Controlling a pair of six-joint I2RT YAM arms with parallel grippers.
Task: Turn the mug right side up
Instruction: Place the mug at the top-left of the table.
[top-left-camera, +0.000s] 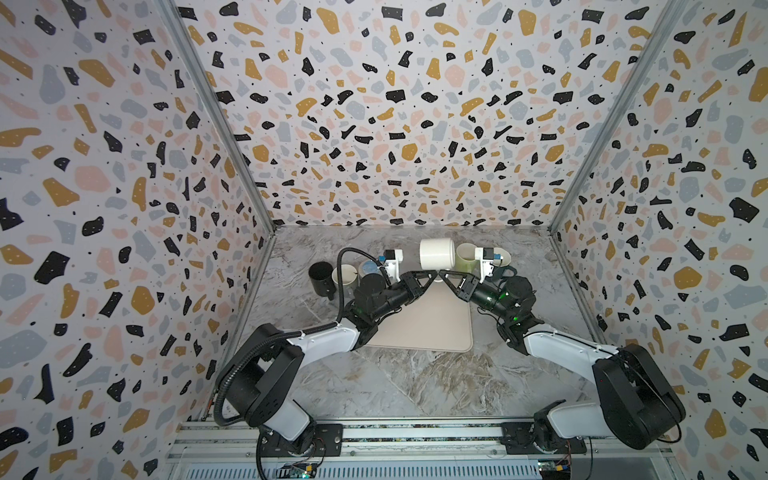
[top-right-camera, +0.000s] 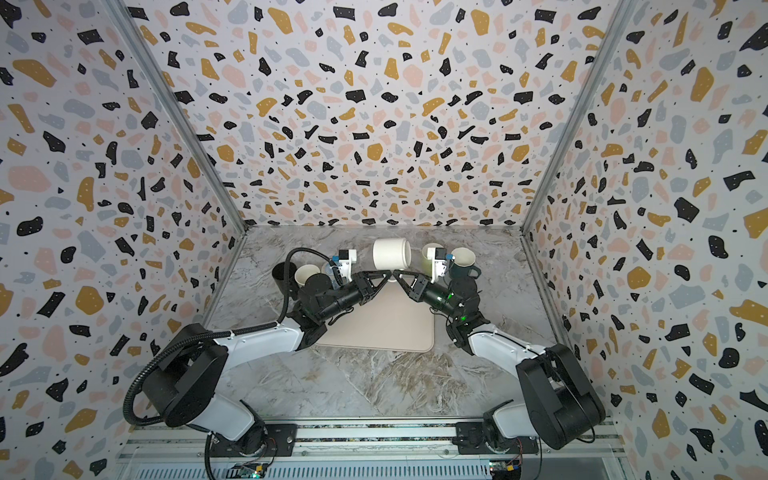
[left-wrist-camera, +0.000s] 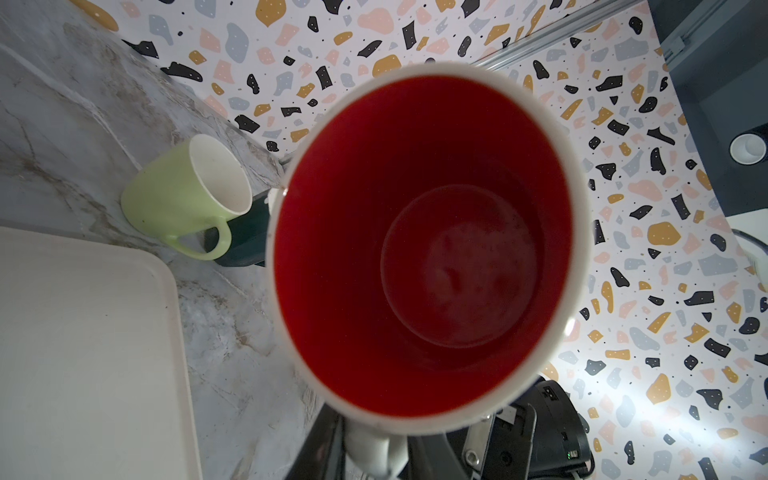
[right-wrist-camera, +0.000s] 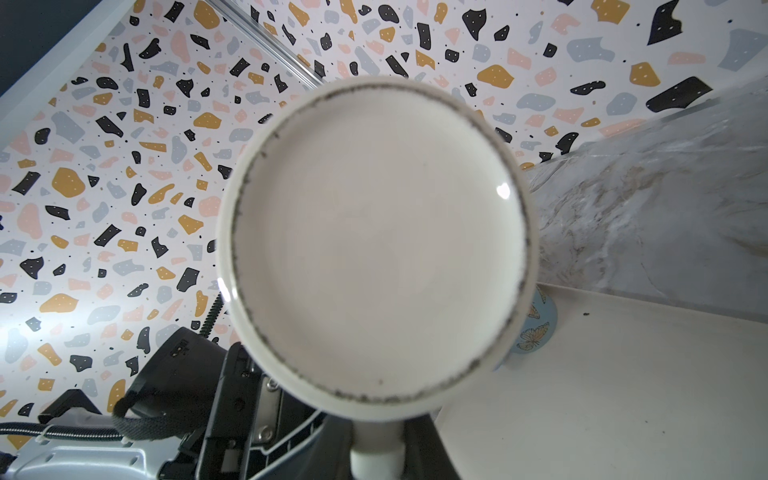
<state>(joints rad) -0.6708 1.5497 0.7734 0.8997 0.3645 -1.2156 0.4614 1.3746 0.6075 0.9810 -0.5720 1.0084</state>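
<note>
Jaws of right gripper (top-left-camera: 444, 275) pinched on handle (right-wrist-camera: 376, 456); left gripper (top-left-camera: 431, 276) jaws narrow beside same handle, grip we cannot tell. White mug (top-left-camera: 435, 253) aloft on side, 12 o'clock end of mat (top-left-camera: 432, 328), mouth toward 9. We judge handover for uprighting.

Two arms of the same build, both bolted on black plates to the silver rail (top-left-camera: 415, 434).
- Left arm (top-left-camera: 324, 336): white shell links, black joint housings, and a big black shoulder block nearest the rail.
- Ribbed black hose (top-left-camera: 219, 390): loops out from the left arm's rail end.
- Thinner black cable (top-left-camera: 354, 249): arcs over the end far from the rail.
- Right arm (top-left-camera: 561, 345): white links and black joints, with a thin black wire along the forearm.
- Green lights (top-left-camera: 515, 318): on the right arm's black wrist housing.
- White camera block (top-left-camera: 392, 259): carries a blue part, one on each wrist.
- Left end effector (top-left-camera: 430, 275) and right end effector (top-left-camera: 444, 274): black, with tapered triangular fingers.
- Silver screws (left-wrist-camera: 471, 457): on the finger mounts.
</note>
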